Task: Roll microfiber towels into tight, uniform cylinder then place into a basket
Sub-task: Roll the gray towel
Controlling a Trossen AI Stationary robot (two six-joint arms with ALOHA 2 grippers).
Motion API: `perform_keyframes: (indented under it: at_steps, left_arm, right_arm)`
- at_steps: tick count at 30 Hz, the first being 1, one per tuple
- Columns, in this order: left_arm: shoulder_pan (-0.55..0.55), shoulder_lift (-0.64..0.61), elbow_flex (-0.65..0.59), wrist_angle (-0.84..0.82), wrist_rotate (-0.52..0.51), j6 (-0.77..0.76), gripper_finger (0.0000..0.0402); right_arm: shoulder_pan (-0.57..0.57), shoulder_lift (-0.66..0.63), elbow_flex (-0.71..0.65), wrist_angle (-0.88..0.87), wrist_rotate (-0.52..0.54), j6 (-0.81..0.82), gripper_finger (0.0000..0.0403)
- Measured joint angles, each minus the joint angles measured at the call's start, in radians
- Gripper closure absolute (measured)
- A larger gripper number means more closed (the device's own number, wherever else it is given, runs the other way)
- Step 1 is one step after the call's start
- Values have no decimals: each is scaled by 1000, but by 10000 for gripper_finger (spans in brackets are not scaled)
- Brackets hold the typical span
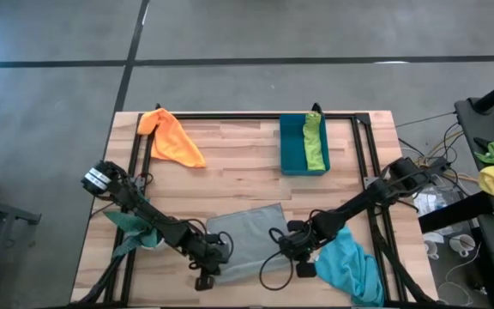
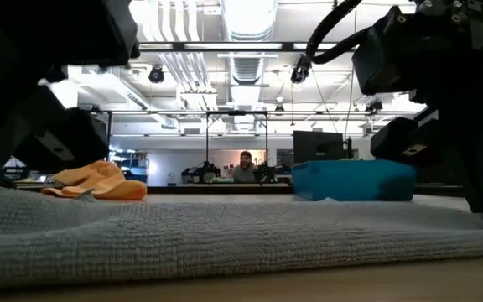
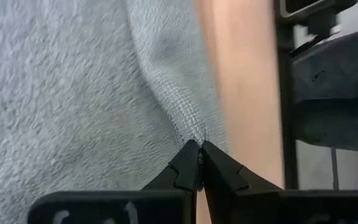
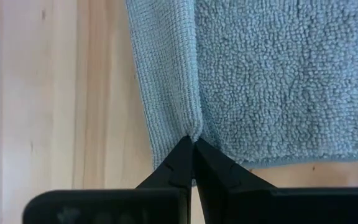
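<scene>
Grey towel (image 1: 249, 239): lies flat near the front middle of the wooden surface (image 1: 230, 163), tilted a little, with a raised ridge of cloth running inward from each pinched spot.
Left end effector (image 3: 197, 149): clenched on the grey towel's left margin, tips meeting on a small pucker of cloth; bare wood shows just beyond that margin.
Right end effector (image 4: 192, 142): clenched on the grey towel close to its right corner, tips closed over a narrow fold that runs along the hemmed edge; bare wood lies on two sides of that corner.
Orange towel (image 1: 171, 137): loosely bunched at the back left, well apart from both arms.
Basket (image 1: 293, 148): back right of centre, near the rear edge of the surface.
Lime green towel (image 1: 316, 142): inside the basket along its right wall, one end reaching over the rear rim.
Turquoise towel (image 1: 350, 266): crumpled at the front right corner, just beside the right arm, partly draped past the surface edge.
Open room: a broad strip of bare wood between the grey towel and the basket, and in the middle between the orange towel and the basket.
Background: a person (image 2: 245, 166) sits far off in the room in the low view.
</scene>
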Motion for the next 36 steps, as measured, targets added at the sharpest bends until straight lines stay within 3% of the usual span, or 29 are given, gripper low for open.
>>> perform_keyframes:
  at_steps: [2,8,14,19,36]
  left_arm:
    - [-4,-11,16,-5,0,-2,402]
    - [-48,-58,71,-16,6,25,402]
    - [-68,-13,63,-10,1,24,402]
    - [-67,30,62,80,44,24,401]
    - [-17,35,-20,124,104,26,401]
  right_arm:
    - [6,-10,19,-33,-8,4,394]
    - [14,-43,71,-62,-252,43,394]
    - [23,-14,62,-26,-279,111,394]
    - [26,39,57,20,-377,122,394]
    - [-50,93,42,22,-393,7,394]
